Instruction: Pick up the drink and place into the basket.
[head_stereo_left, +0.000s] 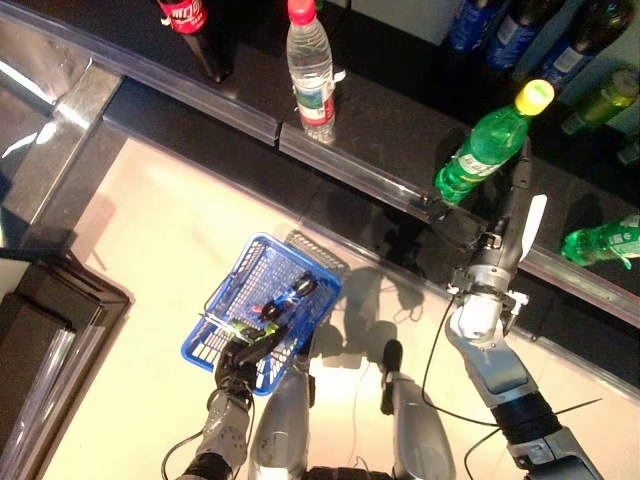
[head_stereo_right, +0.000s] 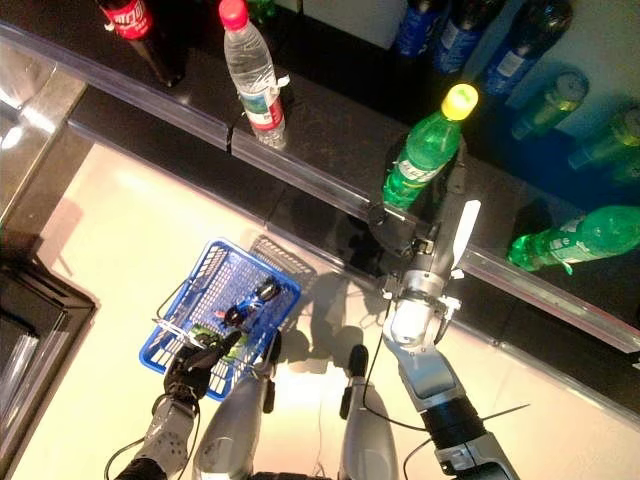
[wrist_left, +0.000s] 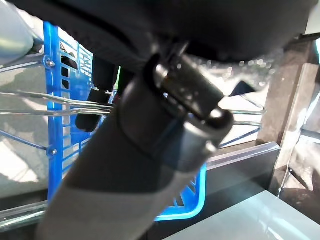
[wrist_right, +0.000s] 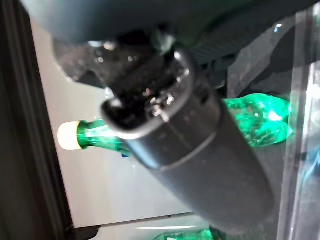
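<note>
Along the dark shelf (head_stereo_left: 380, 140) we have our right hand (head_stereo_right: 425, 235) open round the green bottle (head_stereo_right: 425, 150), still at the shelf's front edge. Our left hand (head_stereo_left: 250, 352) grips the blue basket (head_stereo_left: 232, 290); the drop remains.

Two silver-grey arms entered the head view from six o'clock. The right arm (head_stereo_left: 503, 378) was the thicker in view: a smooth grey shell, a black band at five o'clock, and a rounded pale silver wrist block with small brackets beside it. Beyond it sat the dark right hand (head_stereo_left: 497, 243), its thumb under a long white cover (head_stereo_left: 533, 226). The left arm (head_stereo_left: 222, 436) was slimmer and mottled grey, ending in the black left hand (head_stereo_left: 238, 360). Up close, the left thumb (wrist_left: 150, 150) was a dark grey cylinder with a shiny metal hinge.
</note>
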